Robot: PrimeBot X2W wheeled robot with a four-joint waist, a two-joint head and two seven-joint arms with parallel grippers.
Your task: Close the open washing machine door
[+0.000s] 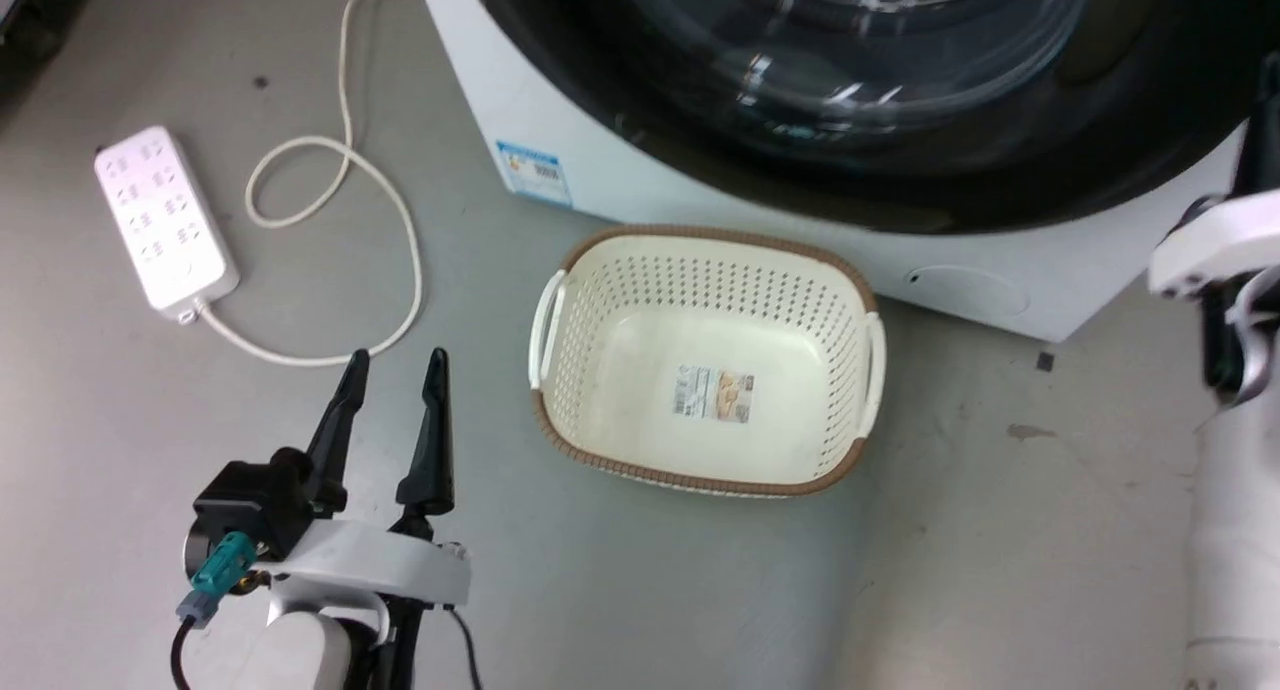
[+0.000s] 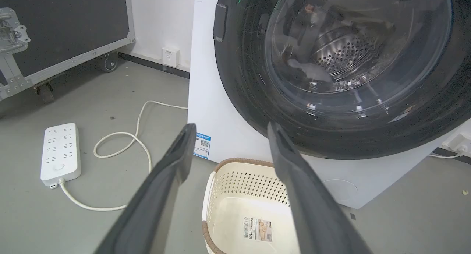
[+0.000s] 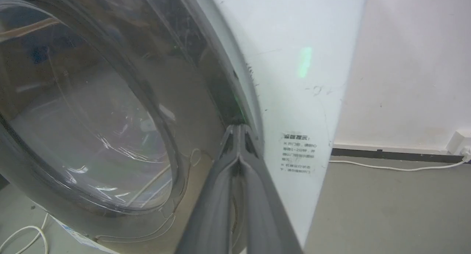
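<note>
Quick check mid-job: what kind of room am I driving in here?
Probably a test lab or workshop, not a home laundry room: the washing machine stands on a bare grey floor, a black wheeled flight case is parked nearby, and a power strip lies loose on it.

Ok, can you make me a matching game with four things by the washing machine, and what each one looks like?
Things
1. basket
2. power strip
3. washing machine door
4. left tool

Looks
A. glossy black with a clear window
B. cream, full of holes, brown rim
C. white, with rows of sockets
D. two dark fingers spread apart

Pairs: 1-B, 2-C, 3-A, 4-D
</note>
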